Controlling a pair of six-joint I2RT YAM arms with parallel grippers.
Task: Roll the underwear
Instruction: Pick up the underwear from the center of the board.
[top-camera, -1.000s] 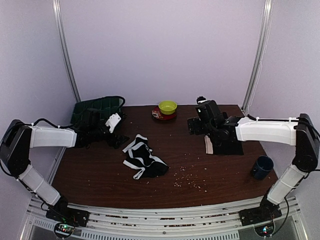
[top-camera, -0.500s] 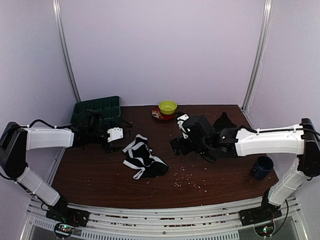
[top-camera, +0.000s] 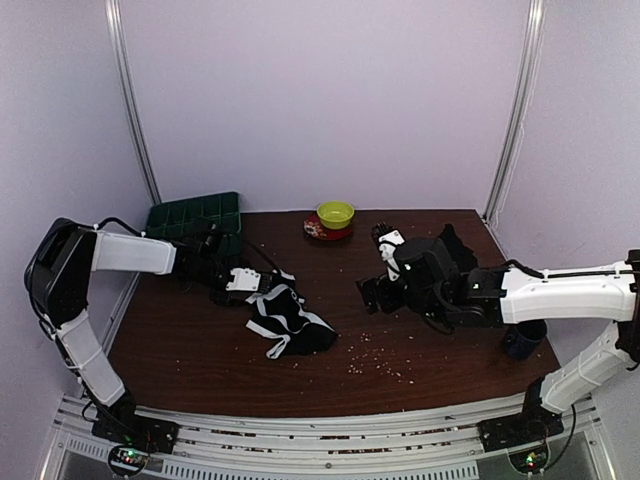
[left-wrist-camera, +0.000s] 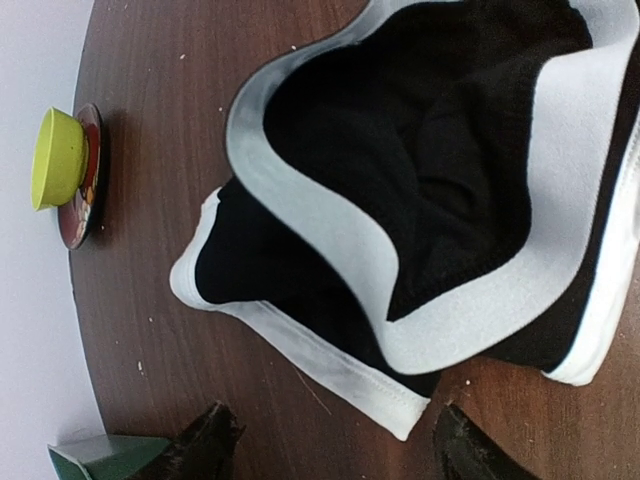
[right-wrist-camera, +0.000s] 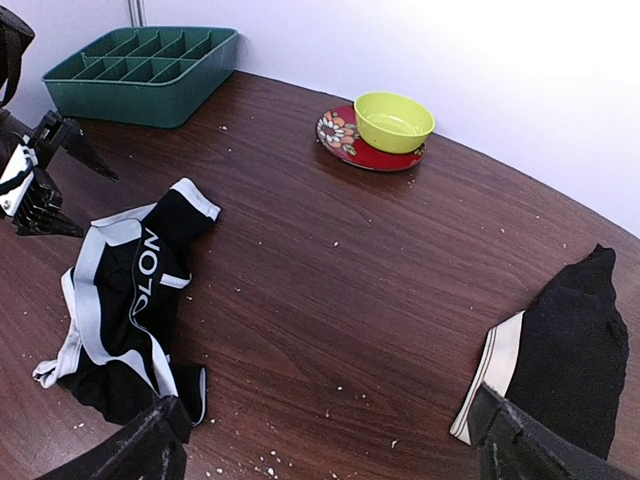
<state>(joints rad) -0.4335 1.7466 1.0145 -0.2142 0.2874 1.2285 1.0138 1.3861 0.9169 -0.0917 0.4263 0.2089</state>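
Note:
The strapped underwear (top-camera: 288, 322) lies crumpled at the table's middle, black with white-edged straps. It fills the left wrist view (left-wrist-camera: 430, 200) and shows at the left of the right wrist view (right-wrist-camera: 125, 300). My left gripper (top-camera: 262, 286) is open at its upper left edge. Its fingers (left-wrist-camera: 208, 440) straddle a white strap corner without touching it. The plain black underwear (top-camera: 450, 241) with one white band lies behind my right arm and shows in the right wrist view (right-wrist-camera: 570, 345). My right gripper (top-camera: 368, 295) is open and empty, above bare table between the two garments.
A green compartment tray (top-camera: 195, 214) stands at the back left. A yellow-green bowl (top-camera: 335, 213) sits on a red plate (right-wrist-camera: 345, 138) at the back centre. A dark blue mug (top-camera: 522, 335) stands at the right. Crumbs (top-camera: 375, 355) are scattered near the front.
My left gripper moved right from the green tray to the edge of the strapped underwear. My right gripper moved left off the plain underwear, which now lies uncovered behind it.

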